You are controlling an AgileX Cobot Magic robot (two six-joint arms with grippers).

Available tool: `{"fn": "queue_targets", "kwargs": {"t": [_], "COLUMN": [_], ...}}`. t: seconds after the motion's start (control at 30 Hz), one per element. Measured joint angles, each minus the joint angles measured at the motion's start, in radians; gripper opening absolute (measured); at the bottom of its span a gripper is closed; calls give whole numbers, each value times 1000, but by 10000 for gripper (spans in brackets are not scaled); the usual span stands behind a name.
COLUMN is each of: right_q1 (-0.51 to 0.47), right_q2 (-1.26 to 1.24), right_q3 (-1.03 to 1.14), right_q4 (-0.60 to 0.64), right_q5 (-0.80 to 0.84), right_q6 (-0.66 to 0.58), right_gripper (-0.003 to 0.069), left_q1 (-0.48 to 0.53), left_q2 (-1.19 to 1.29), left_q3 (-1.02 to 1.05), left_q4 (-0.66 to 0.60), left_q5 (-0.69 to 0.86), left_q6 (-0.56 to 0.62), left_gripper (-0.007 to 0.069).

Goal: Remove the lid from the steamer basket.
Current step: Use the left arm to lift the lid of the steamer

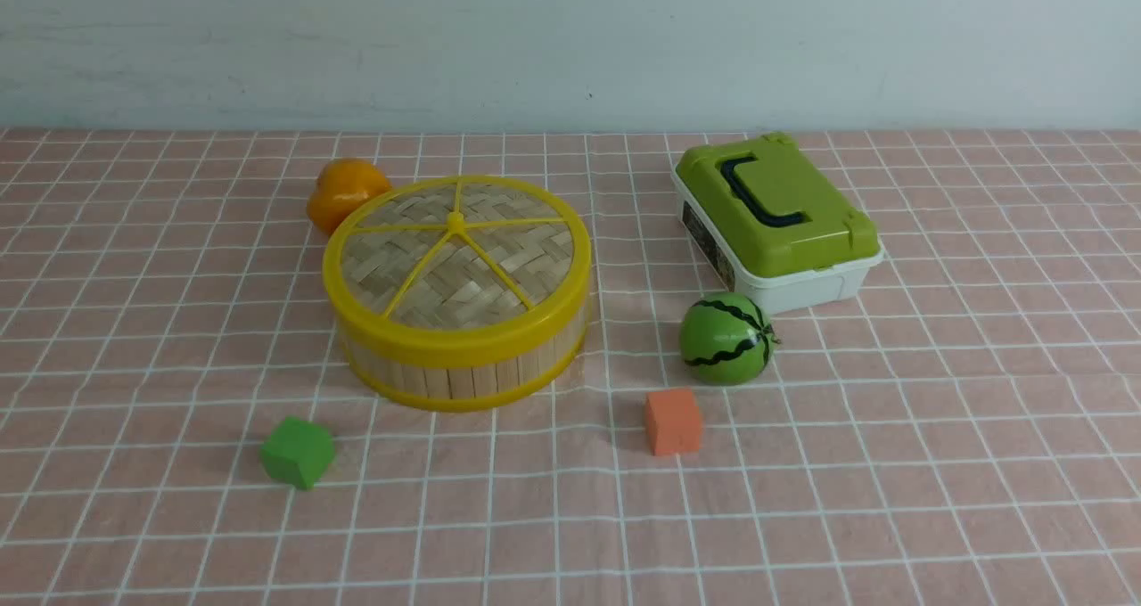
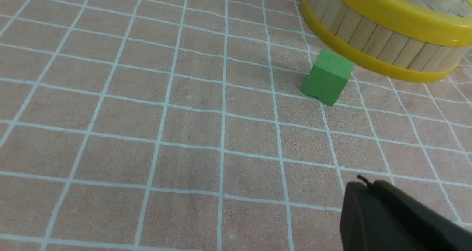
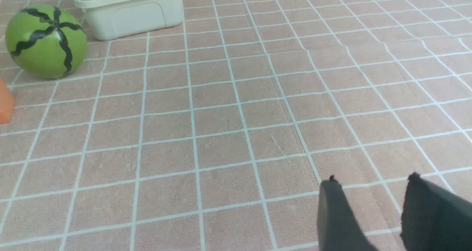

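A pink checked tablecloth (image 1: 936,463) covers the work surface, and on it, left of centre in the front view, stands the steamer basket (image 1: 463,376) with the lid (image 1: 456,258) seated flat and level on its top rim, not yet lifted. To the right, well apart, sits a white box with a green lid (image 1: 784,223), with a toy watermelon (image 1: 726,339) just in front of it. An orange fruit (image 1: 346,192) rests against the basket's far left side, while a green cube (image 1: 298,452) and an orange cube (image 1: 673,421) lie nearer the robot. Neither arm shows in the front view. The right gripper (image 3: 373,178) hangs with its fingers spread and nothing between them, the basket outside its camera's view. The left gripper (image 2: 383,214) is nearly closed. Its camera sees the basket just past the green cube. The left arm therefore looks nearer. The lid is round, so no approach direction is favoured.
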Motion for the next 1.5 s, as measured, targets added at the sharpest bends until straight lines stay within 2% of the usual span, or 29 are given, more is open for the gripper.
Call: {"fn": "queue_targets", "kwargs": {"t": [1.5], "right_q1": [0], "right_q2": [0], "right_q3": [0], "right_q4": [0], "right_q5": [0], "right_q6": [0], "right_gripper": [242], "left_q1": [0], "left_q2": [0], "left_q3": [0], "left_q4": [1], "left_q5": [-1], "left_q6": [0], "left_gripper": [29]}}
